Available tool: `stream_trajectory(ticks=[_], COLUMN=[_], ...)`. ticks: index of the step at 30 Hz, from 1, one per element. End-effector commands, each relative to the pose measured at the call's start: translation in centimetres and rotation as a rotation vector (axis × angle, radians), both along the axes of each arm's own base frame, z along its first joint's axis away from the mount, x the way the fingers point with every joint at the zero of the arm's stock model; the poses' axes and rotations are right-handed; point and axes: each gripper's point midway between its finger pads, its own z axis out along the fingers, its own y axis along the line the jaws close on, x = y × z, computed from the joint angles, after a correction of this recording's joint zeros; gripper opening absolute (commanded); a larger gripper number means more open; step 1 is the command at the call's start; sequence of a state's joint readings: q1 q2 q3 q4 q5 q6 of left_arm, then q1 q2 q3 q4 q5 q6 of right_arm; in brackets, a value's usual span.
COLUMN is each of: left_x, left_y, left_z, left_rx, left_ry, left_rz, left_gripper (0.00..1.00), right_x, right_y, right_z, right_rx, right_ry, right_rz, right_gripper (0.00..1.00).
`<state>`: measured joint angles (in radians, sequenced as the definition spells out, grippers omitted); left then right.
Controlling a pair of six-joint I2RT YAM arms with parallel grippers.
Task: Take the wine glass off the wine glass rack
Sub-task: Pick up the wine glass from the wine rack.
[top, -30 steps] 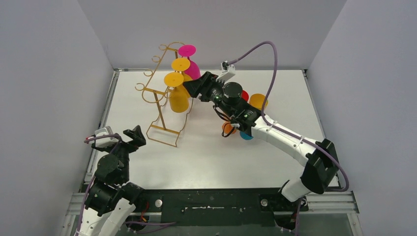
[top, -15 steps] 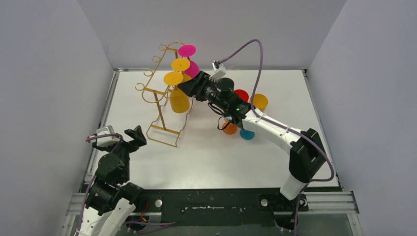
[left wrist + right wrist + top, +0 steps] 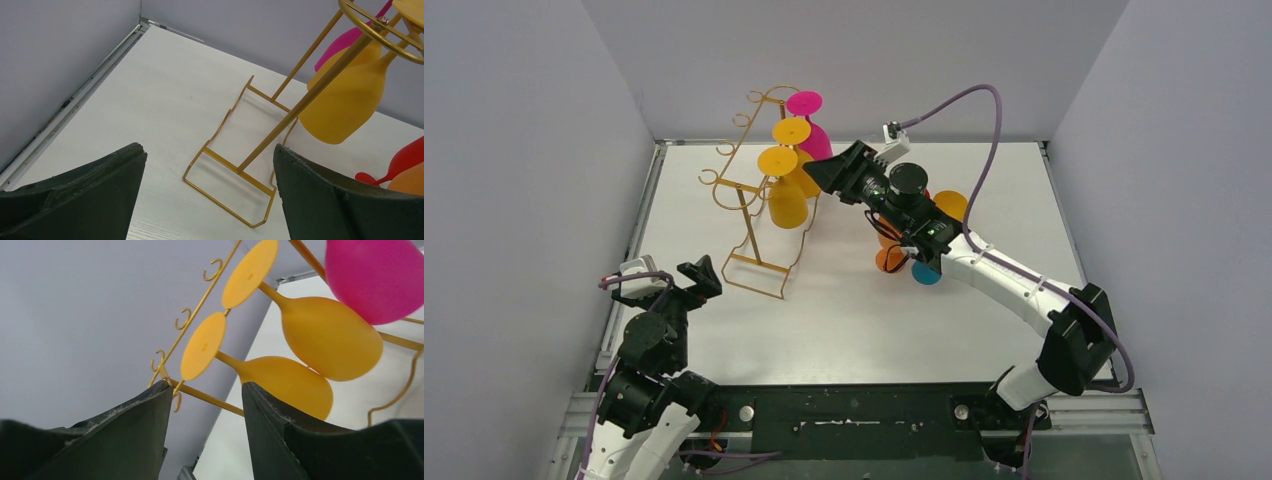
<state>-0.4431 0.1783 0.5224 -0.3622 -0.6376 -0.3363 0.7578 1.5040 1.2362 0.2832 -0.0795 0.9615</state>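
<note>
White worktop [image 3: 844, 320], grey walls round it. Thin gold wire glass rack [image 3: 742, 195] stands upright near the far-left corner, its rectangular base loop flat on the worktop. Three glasses hang upside down from its hook arms, feet up, all on the rack: front opaque yellow wine glass [image 3: 788, 205] closest to the near edge, second yellow wine glass [image 3: 792, 131] behind it, magenta wine glass [image 3: 816, 142] closest to the far edge.

Right claw [image 3: 816, 176] is raised off the worktop, just beside the yellow bowls on their right, pointing at them. Contact cannot be told from the top view. In the right wrist view its black fingers [image 3: 125, 425] are apart with nothing between them; the front yellow glass's foot and stem sit just past the tips.

Left claw [image 3: 701, 277] is by the left edge, near the rack base, jaws spread wide, empty.

Loose glasses lie mid-worktop under the right arm, partly hidden: orange glass [image 3: 889, 258], teal glass [image 3: 926, 273], amber glass [image 3: 951, 205].
</note>
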Motion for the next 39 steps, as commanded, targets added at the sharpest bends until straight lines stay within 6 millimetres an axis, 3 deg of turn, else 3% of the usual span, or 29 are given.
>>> stream_trajectory(ticks=[1,7,13,29,39], left_x=[0.0,0.0,0.1,0.1,0.1], left_y=[-0.1,-0.2,-0.2,-0.1,-0.2], left_z=[1.9,1.8,1.8,1.8,1.7], left_rx=[-0.012,-0.011,-0.01,-0.01,-0.011], left_ry=[-0.05,-0.048,-0.045,-0.046,-0.044], left_rz=[-0.011,-0.015,-0.013,-0.011,-0.011], left_gripper=[0.97,0.97,0.97,0.97,0.97], right_x=[-0.4,1.7,2.4,2.4,1.7], right_y=[1.9,3.8,5.3,3.6,3.6], right_z=[4.7,3.5,2.9,2.9,4.3], right_rx=[0.081,0.072,0.063,0.014,0.058], right_ry=[-0.105,-0.052,-0.035,-0.041,-0.055], right_rz=[0.103,0.105,0.142,0.066,0.101], right_gripper=[0.53,0.5,0.46,0.29,0.19])
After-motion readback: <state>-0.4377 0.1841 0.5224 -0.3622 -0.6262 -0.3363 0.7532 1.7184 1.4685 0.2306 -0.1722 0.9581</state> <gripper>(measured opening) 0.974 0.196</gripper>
